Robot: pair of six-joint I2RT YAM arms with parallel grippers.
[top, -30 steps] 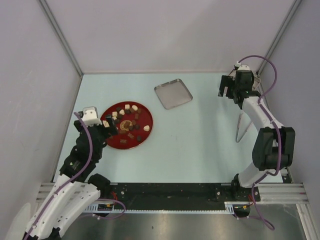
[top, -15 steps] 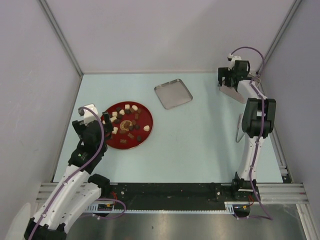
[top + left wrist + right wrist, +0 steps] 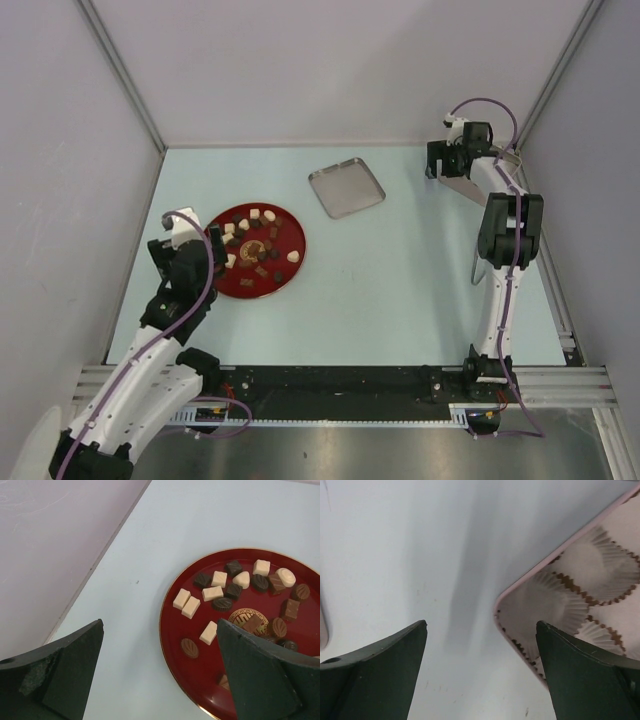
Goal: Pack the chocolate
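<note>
The chocolate [image 3: 255,245] is several small dark brown and cream-white pieces on a red plate [image 3: 300,245] at the table's left. In the left wrist view, the chocolate [image 3: 212,593] lies spread over the plate [image 3: 200,665]. My left gripper [image 3: 218,252] hovers open at the plate's left rim. That rim runs between the jaws of the left gripper [image 3: 160,672], which hold nothing. At the back right, my right gripper [image 3: 437,160] is open and empty beside a square tin [image 3: 456,184]. The tin [image 3: 580,580] holds crinkled white paper cups, and its near corner sits between the jaws of the right gripper [image 3: 480,672].
A flat square metal lid [image 3: 347,187] lies behind the plate near the table's middle. A thin metal tool [image 3: 477,263] rests by the right arm. Walls close in on the left, back and right.
The right arm has stretched toward the back and its gripper has moved left over the tin's corner. The left arm has shifted slightly beside the plate.
</note>
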